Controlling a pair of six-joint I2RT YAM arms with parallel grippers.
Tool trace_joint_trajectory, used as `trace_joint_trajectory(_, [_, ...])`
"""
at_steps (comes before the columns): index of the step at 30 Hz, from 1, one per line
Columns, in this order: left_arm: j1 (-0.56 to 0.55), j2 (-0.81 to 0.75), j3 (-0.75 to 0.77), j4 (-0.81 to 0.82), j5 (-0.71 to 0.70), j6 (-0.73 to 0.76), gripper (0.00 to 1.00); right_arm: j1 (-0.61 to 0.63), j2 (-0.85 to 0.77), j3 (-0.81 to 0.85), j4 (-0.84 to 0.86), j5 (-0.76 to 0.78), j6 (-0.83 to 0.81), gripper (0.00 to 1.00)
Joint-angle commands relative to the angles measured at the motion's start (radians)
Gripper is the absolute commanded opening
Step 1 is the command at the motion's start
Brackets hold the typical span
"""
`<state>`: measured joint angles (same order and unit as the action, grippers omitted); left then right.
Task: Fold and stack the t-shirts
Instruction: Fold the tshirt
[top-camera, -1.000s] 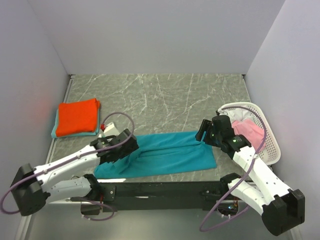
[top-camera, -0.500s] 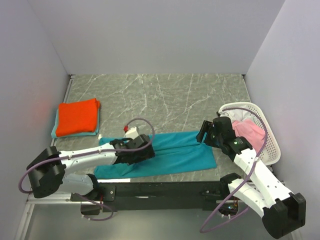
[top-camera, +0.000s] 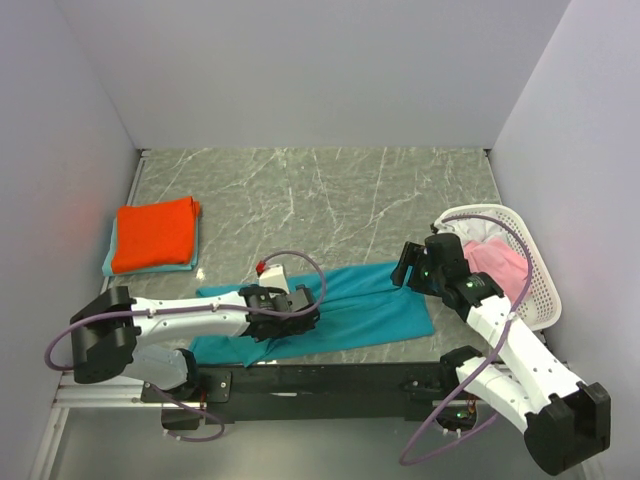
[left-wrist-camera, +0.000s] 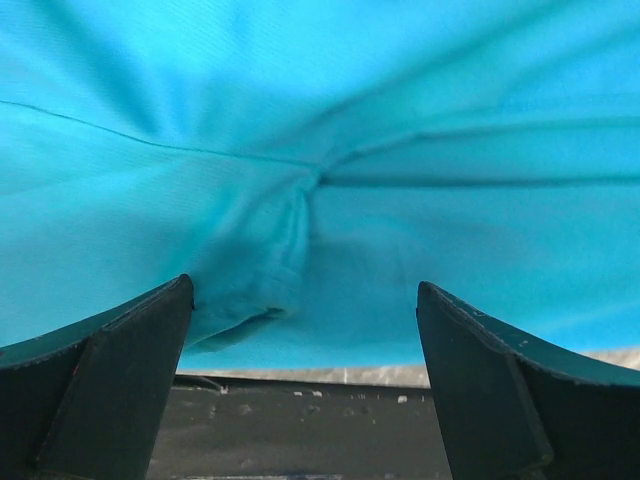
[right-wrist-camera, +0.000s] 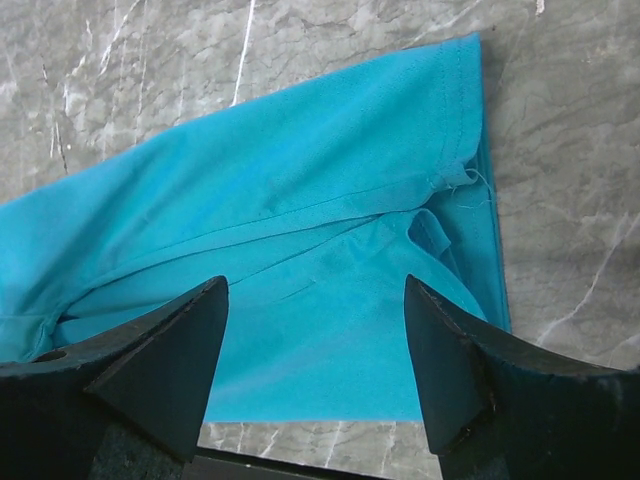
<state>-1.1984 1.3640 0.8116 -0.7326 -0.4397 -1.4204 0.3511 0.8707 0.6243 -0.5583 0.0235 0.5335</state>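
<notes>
While your left gripper sits low over the teal-blue t-shirt, its jaws stand wide apart and hold nothing. Directly under the gap the cloth gathers into a small pucker where the seams meet. The shirt's near edge runs just below the fingertips, with the dark rail beyond it.

Your right gripper hangs above the same shirt's right end, also spread open and empty, apart from the cloth. Ahead of its fingers you see a loose folded flap, and the stitched hem corner lies up and to the right of them on the marbled table. The shirt lies flat, stretched between your two grippers.

Just to the right of your right gripper stands the white mesh basket, with the pink t-shirt inside it. Well apart to the left of your left gripper, the orange-red t-shirt rests folded on top of a light teal t-shirt.
</notes>
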Motion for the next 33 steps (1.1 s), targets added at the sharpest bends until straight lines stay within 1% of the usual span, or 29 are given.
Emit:
trace_joint_trajectory(1, [-0.003, -0.048, 0.044, -0.126, -0.111, -0.106, 0.99, 0.006, 0.007, 0.014, 0.034, -0.013, -0.020, 0.78])
trace_joint_trajectory(2, [-0.004, -0.057, 0.046, -0.146, -0.144, -0.120, 0.99, 0.006, 0.007, 0.015, 0.037, -0.017, -0.020, 0.78])
trace_joint_trajectory(4, [0.008, -0.097, 0.040, -0.186, -0.168, -0.152, 0.99, 0.006, 0.016, 0.018, 0.049, -0.020, -0.018, 0.78])
trace_joint_trajectory(5, [0.019, -0.112, 0.022, -0.195, -0.174, -0.158, 0.99, 0.014, 0.014, 0.018, 0.058, -0.051, -0.023, 0.78])
trace_joint_trajectory(7, [0.091, -0.175, -0.009, -0.182, -0.157, -0.146, 0.99, 0.034, 0.020, 0.029, 0.086, -0.086, -0.033, 0.83])
trace_joint_trajectory(8, [0.149, -0.199, -0.044, -0.168, -0.145, -0.115, 0.99, 0.060, 0.024, 0.035, 0.095, -0.086, -0.036, 0.84])
trace_joint_trajectory(9, [0.172, -0.229, -0.067, -0.122, -0.133, -0.097, 0.99, 0.110, 0.028, 0.043, 0.113, -0.083, -0.035, 0.84])
trace_joint_trajectory(10, [0.193, -0.293, -0.087, -0.098, -0.125, -0.085, 0.99, 0.144, 0.045, 0.063, 0.123, -0.085, -0.032, 0.84])
trace_joint_trajectory(11, [0.250, -0.325, -0.129, -0.074, -0.116, -0.040, 0.99, 0.170, 0.057, 0.074, 0.135, -0.097, -0.033, 0.84])
trace_joint_trajectory(12, [0.284, -0.359, -0.149, -0.041, -0.088, -0.011, 0.99, 0.204, 0.069, 0.081, 0.161, -0.112, -0.035, 0.85])
trace_joint_trajectory(13, [0.316, -0.418, -0.170, 0.014, -0.073, 0.018, 0.99, 0.209, 0.098, 0.092, 0.176, -0.131, -0.032, 0.85])
trace_joint_trajectory(14, [0.389, -0.443, -0.210, 0.045, -0.050, 0.072, 1.00, 0.209, 0.114, 0.097, 0.190, -0.146, -0.027, 0.85])
trace_joint_trajectory(15, [0.425, -0.482, -0.225, 0.068, -0.001, 0.101, 0.99, 0.207, 0.157, 0.112, 0.196, -0.136, -0.017, 0.85])
trace_joint_trajectory(16, [0.454, -0.491, -0.241, 0.122, 0.028, 0.153, 0.99, 0.209, 0.183, 0.123, 0.198, -0.120, -0.012, 0.85])
trace_joint_trajectory(17, [0.506, -0.496, -0.267, 0.140, 0.050, 0.167, 0.99, 0.209, 0.212, 0.133, 0.198, -0.100, -0.013, 0.86])
trace_joint_trajectory(18, [0.528, -0.496, -0.279, 0.159, 0.068, 0.179, 0.99, 0.209, 0.246, 0.149, 0.187, -0.096, -0.013, 0.86])
trace_joint_trajectory(19, [0.549, -0.481, -0.290, 0.212, 0.120, 0.211, 1.00, 0.210, 0.316, 0.185, 0.175, -0.085, -0.006, 0.86])
trace_joint_trajectory(20, [0.591, -0.464, -0.314, 0.238, 0.145, 0.224, 0.99, 0.209, 0.350, 0.199, 0.169, -0.079, -0.004, 0.86])
trace_joint_trajectory(21, [0.609, -0.444, -0.324, 0.271, 0.179, 0.236, 0.99, 0.209, 0.381, 0.210, 0.187, -0.085, -0.013, 0.86])
trace_joint_trajectory(23, [0.658, -0.361, -0.342, 0.343, 0.249, 0.268, 0.99, 0.198, 0.473, 0.242, 0.195, -0.056, -0.009, 0.86])
trace_joint_trajectory(26, [0.710, -0.223, -0.330, 0.390, 0.294, 0.307, 0.99, 0.175, 0.594, 0.298, 0.187, -0.028, -0.003, 0.86])
trace_joint_trajectory(27, [0.720, -0.162, -0.324, 0.409, 0.295, 0.310, 0.99, 0.170, 0.620, 0.305, 0.195, -0.049, -0.003, 0.86])
trace_joint_trajectory(28, [0.729, -0.132, -0.316, 0.421, 0.298, 0.316, 0.99, 0.166, 0.663, 0.313, 0.201, -0.059, 0.000, 0.86])
trace_joint_trajectory(31, [0.769, -0.024, -0.273, 0.461, 0.292, 0.337, 0.99, 0.166, 0.717, 0.293, 0.210, -0.050, 0.013, 0.86])
trace_joint_trajectory(33, [0.801, 0.039, -0.215, 0.484, 0.303, 0.354, 0.99, 0.166, 0.729, 0.267, 0.216, -0.045, 0.026, 0.86])
